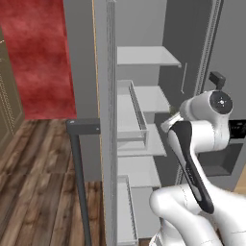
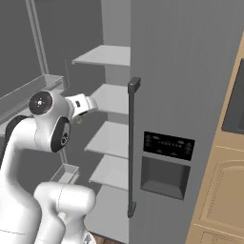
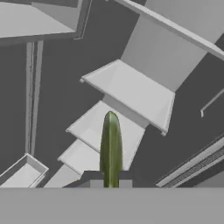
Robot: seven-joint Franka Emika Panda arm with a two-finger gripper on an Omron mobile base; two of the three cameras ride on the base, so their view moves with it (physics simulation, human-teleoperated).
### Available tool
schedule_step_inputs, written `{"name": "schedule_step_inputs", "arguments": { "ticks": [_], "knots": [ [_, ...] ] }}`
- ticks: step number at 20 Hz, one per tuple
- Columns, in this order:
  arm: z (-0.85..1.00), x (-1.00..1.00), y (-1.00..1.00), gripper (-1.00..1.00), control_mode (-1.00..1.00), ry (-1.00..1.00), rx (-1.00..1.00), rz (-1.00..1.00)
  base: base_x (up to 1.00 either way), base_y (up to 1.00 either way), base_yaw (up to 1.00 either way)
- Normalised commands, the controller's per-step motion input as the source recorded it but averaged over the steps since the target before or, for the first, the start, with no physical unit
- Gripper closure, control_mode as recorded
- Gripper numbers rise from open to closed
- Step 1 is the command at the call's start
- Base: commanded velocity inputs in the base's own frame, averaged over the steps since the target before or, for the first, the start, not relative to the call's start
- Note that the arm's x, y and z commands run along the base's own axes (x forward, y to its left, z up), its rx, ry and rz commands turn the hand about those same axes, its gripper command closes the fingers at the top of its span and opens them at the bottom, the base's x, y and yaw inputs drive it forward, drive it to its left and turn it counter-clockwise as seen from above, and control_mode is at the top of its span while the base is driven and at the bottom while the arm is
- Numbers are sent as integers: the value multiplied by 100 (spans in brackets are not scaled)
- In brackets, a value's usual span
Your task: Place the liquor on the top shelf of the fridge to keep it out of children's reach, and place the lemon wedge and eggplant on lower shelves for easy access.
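The lemon wedge (image 3: 110,148) showed between the claw (image 3: 110,183) tips; its lower end was cut off.

End effector (image 3: 110,183) pinching lemon wedge (image 3: 110,146), fridge (image 3: 57,87) shelves beyond.

End effector (image 3: 110,183) closed, arm raised

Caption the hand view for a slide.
Shut gripper pinching a thin yellow-green lemon wedge edge-on before the pale grey fridge's white shelves.
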Motion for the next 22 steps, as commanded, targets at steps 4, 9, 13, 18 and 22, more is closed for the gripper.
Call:
{"name": "schedule_step_inputs", "arguments": {
  "ticks": [4, 9, 13, 18, 22],
  "knots": [
    [-3, 67, 0, 100, -100, 0, 3, 0, 0, 0, 0],
    [-3, 65, 0, 100, -100, 0, 0, 0, 0, 0, 0],
    [-13, 65, 0, 100, -100, 0, 0, 0, 0, 0, 0],
    [-11, 61, 0, 100, -100, 0, 0, 0, 0, 0, 0],
    [-19, 62, 0, 100, -100, 0, 0, 0, 0, 0, 0]
  ]
}}
